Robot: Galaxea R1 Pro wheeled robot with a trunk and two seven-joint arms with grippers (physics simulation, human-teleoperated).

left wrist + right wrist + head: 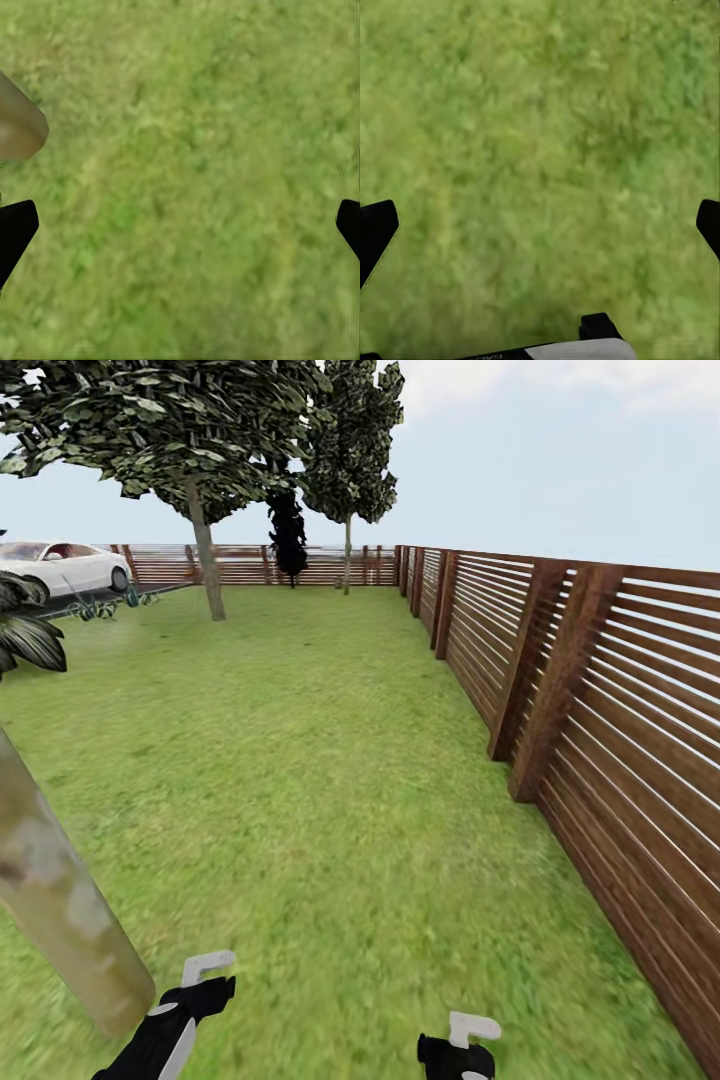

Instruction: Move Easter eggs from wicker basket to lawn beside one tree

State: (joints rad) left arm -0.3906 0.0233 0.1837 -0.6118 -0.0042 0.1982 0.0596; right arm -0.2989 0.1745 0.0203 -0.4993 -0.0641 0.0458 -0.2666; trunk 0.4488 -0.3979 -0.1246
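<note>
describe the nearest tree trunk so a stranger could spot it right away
Start from the slatted wooden fence on the right and look across the lawn to the near left. There a thick, pale mottled tree trunk leans beside the left gripper. The other trees stand far back by the fence's far end.

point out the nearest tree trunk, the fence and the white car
nearest tree trunk (60, 900): head view, on the pale mottled bark
fence (610, 760): head view, on the horizontal slats
white car (70, 568): head view, on its side body
</note>
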